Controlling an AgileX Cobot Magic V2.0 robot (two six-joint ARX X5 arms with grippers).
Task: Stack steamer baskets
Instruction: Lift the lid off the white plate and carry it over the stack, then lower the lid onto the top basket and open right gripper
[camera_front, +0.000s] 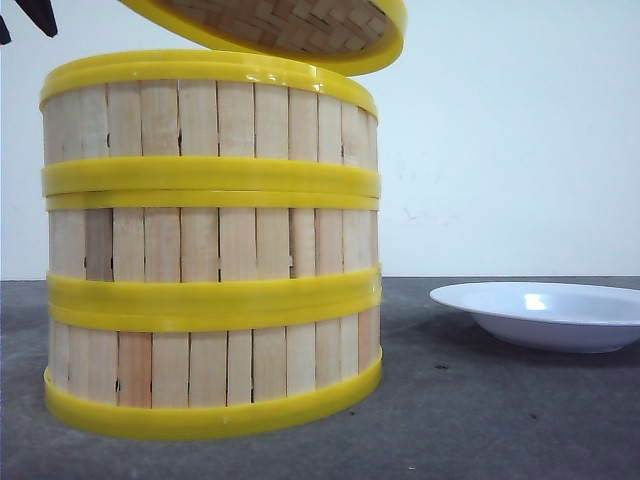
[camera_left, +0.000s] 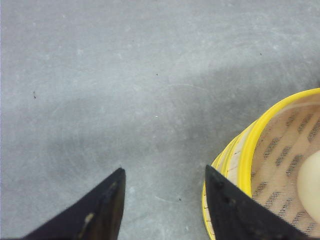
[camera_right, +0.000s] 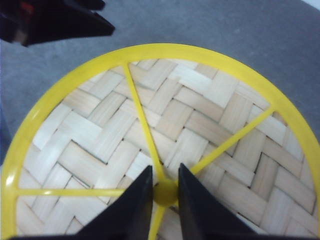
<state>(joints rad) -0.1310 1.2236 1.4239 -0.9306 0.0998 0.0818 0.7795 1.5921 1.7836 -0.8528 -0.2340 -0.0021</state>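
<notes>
Holding the woven lid (camera_right: 165, 145) by its yellow knob (camera_right: 165, 192), my right pincer (camera_right: 165, 185) is clamped tight, lid tilted just above the three stacked steamer baskets (camera_front: 212, 245) on the grey table (camera_front: 500, 420); left pincer (camera_left: 165, 200) hangs spread wide, empty, beside the stack; white plate (camera_front: 545, 315) sits well apart.

Ahead of me a plain white wall (camera_front: 520, 140) fills the background, unbroken apart from a few faint scuff marks, and it meets the far edge of the table in a straight horizontal line. The table (camera_front: 500, 420) I work on is a dull grey, matte and lightly speckled. Light falls softly and evenly, leaving only blurred shadows on the grey surface.
</notes>
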